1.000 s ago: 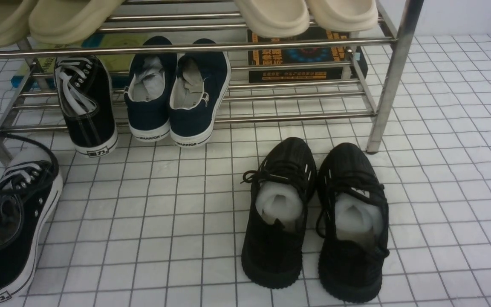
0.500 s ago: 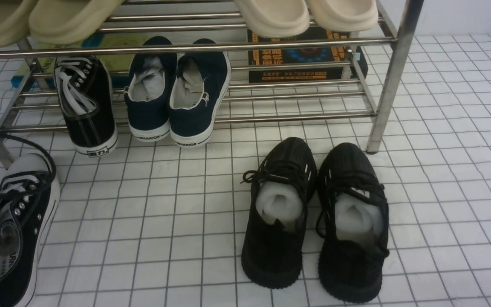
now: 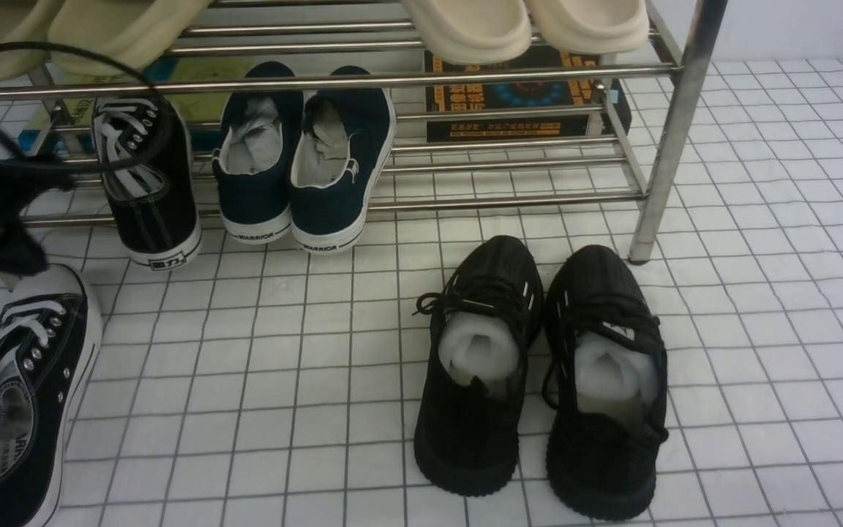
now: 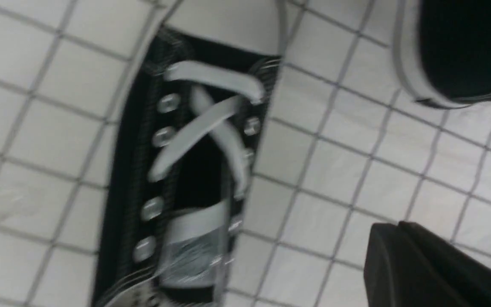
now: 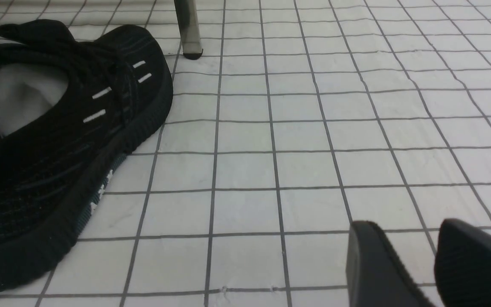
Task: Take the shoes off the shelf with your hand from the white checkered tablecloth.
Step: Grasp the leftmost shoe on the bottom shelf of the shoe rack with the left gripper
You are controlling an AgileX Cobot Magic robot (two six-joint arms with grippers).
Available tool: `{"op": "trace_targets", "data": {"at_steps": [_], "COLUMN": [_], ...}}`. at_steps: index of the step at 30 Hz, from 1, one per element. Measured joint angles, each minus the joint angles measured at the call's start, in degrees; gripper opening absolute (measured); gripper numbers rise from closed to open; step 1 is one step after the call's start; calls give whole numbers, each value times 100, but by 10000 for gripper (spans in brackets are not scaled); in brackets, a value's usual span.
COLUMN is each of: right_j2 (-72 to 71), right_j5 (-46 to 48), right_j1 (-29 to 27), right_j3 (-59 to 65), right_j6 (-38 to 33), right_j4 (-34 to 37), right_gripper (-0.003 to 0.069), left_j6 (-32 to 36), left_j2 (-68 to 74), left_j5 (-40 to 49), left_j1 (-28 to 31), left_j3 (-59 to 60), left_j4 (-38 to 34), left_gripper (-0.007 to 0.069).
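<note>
One black canvas shoe point(image 3: 19, 395) with white laces lies on the white checkered tablecloth point(image 3: 282, 366) at the near left. In the left wrist view it point(image 4: 194, 170) is below the camera. Its mate point(image 3: 147, 183) sits on the lower tier of the steel shelf point(image 3: 677, 124), heel toward me. My left gripper point(image 3: 4, 249), the hand with its black cable, hovers above the toe of the shoe on the cloth. Its jaws are shut and empty point(image 4: 399, 226). My right gripper point(image 5: 407, 226) is open over bare cloth and does not show in the front view.
Navy WARRIOR slip-ons point(image 3: 304, 161) sit on the lower tier beside the canvas shoe. Beige slippers point(image 3: 524, 25) rest on the top tier, with printed boxes point(image 3: 516, 102) behind. All-black knit sneakers point(image 3: 538, 373) stand on the cloth near the shelf's right leg point(image 5: 188, 27).
My left gripper let the canvas shoe down onto the cloth, released it, then rose toward the shelf and shut. The shoe now lies flat. Nothing else moved.
</note>
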Motion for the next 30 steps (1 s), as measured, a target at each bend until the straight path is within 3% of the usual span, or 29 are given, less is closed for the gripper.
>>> {"op": "trace_targets", "data": {"at_steps": [5, 8, 11, 12, 13, 18, 24, 27, 30], "right_j2": [0, 0, 0, 0, 0, 0, 0, 0, 0], "right_j5": [0, 0, 0, 0, 0, 0, 0, 0, 0], "right_j1": [0, 0, 0, 0, 0, 0, 0, 0, 0], "right_j3": [0, 0, 0, 0, 0, 0, 0, 0, 0], "right_j6": [0, 0, 0, 0, 0, 0, 0, 0, 0], "right_j4": [-5, -5, -5, -5, -5, -5, -5, -5, -5], "right_gripper": [239, 239, 239, 239, 239, 239, 239, 239, 239], "left_j6": [-836, -1307, -1396, -1403, -1426, -1450, -1450, -1450, -1257], "left_j2": [399, 761, 1009, 1027, 1177, 1530, 1771, 1801, 1807], "left_j5": [-664, -1254, -1688, -1719, -1953, -2367, -2496, -2406, -2130], "left_j1": [-284, -285, -285, -285, -285, -285, -285, -285, -273], "left_j3": [-311, -540, -563, -568, -565, -565, -570, -576, -606], "left_j4": [-30, -24, -24, -24, -30, -37, -90, -68, 22], "left_gripper": [59, 202, 307, 307, 365, 430, 398, 277, 90]}}
